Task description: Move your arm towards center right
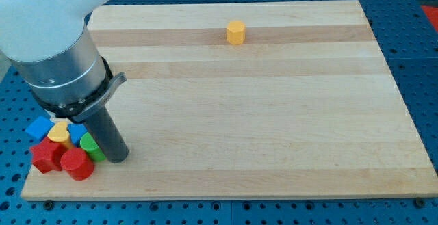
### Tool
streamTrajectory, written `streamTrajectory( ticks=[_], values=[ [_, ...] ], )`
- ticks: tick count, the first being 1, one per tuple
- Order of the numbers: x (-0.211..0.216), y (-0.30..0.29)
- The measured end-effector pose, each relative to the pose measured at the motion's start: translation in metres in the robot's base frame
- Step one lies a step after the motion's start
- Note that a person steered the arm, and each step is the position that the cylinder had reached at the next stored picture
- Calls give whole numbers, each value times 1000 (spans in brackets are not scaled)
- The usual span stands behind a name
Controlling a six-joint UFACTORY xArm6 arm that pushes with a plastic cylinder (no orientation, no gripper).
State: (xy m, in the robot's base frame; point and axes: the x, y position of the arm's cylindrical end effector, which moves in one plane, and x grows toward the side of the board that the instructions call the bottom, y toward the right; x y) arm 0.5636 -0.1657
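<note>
Red cylinder (76,164): nearest to us, at the board's bottom-left corner, touching the red block (45,155) on its left.
My tip (117,159): we see it resting on the wooden board (274,115), just right of the green block (89,146); a bare rod, holding nothing.
Cluster: yellow block (59,133) between the blue block (39,126) and a second blue block (76,130), packed close behind the red ones.
Arm: our rod tilts up-left into a wide grey housing (58,54) over the view's left.
Centre right: bare board, well apart from our tip.
Farthest: yellow hexagonal block (235,32), alone near the view's top.
</note>
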Motion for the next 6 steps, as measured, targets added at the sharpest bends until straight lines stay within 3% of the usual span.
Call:
streamTrajectory(
  ticks=[2,4,5,6],
  values=[
    [-30,101],
    [-35,105],
    [-43,135],
    [-79,215]
  ],
)
